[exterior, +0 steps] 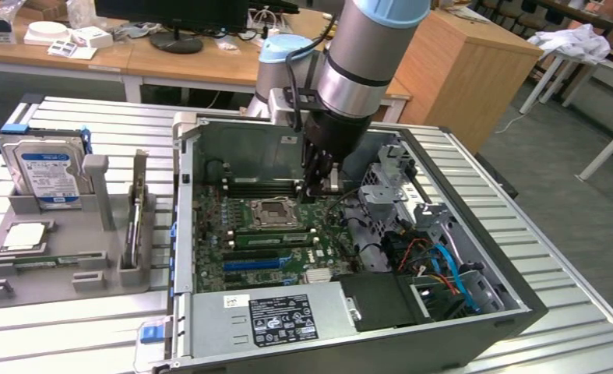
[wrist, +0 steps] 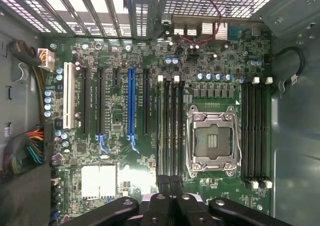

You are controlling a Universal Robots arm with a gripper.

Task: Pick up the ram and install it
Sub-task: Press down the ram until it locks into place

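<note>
On the slatted counter (exterior: 67, 343) the open computer case (exterior: 462, 331) lies on its side with the green motherboard (wrist: 115, 116) facing up. At the exterior view's left, a grey holder (exterior: 96, 187) carries a blue-labelled hard drive (exterior: 44, 167) and a thin green stick (exterior: 57, 262) of the ram's kind, lying in a groove. Note the tool (exterior: 322, 188), low inside the case just behind the CPU socket (wrist: 211, 136). Its fingers (wrist: 162, 191) are pressed together over one end of the memory slots (wrist: 170, 126) beside that socket. No ram is pinched edge-on between them. From the tool's position, the step in hand is judged to be the installing, not the pick-up. Any seating move calls for the stick's long edge parallel to its slot, the notch matched, the end latches open, and pressure straight down without tilt.
</note>
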